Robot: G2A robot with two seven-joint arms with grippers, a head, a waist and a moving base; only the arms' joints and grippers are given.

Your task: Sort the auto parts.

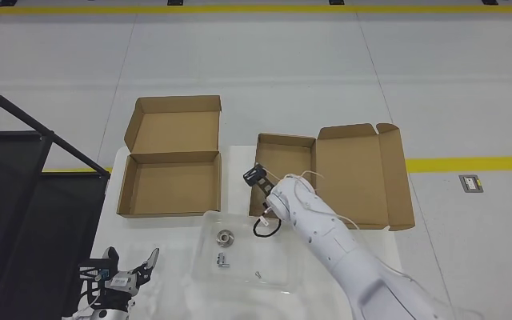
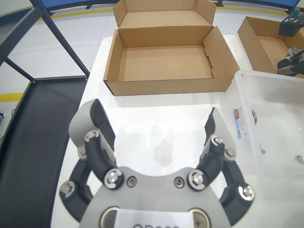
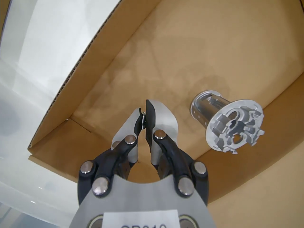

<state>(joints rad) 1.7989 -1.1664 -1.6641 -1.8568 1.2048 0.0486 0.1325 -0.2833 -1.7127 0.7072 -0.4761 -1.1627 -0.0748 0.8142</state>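
Paper label (image 2: 240,124) marks clear bin (image 2: 245,88); right end effector (image 3: 144,107) pinches screw (image 3: 142,119).

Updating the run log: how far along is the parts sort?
Done: one flanged metal part lies in the right box; the left box holds no parts. In hand: right pincer shut on a small threaded part over the right box. Left: a round part, a smaller part and a screw in the clear bin; left pincer open.

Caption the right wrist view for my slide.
Right gripper pinches a small threaded metal part above the brown cardboard box holding a silver flanged cylinder.
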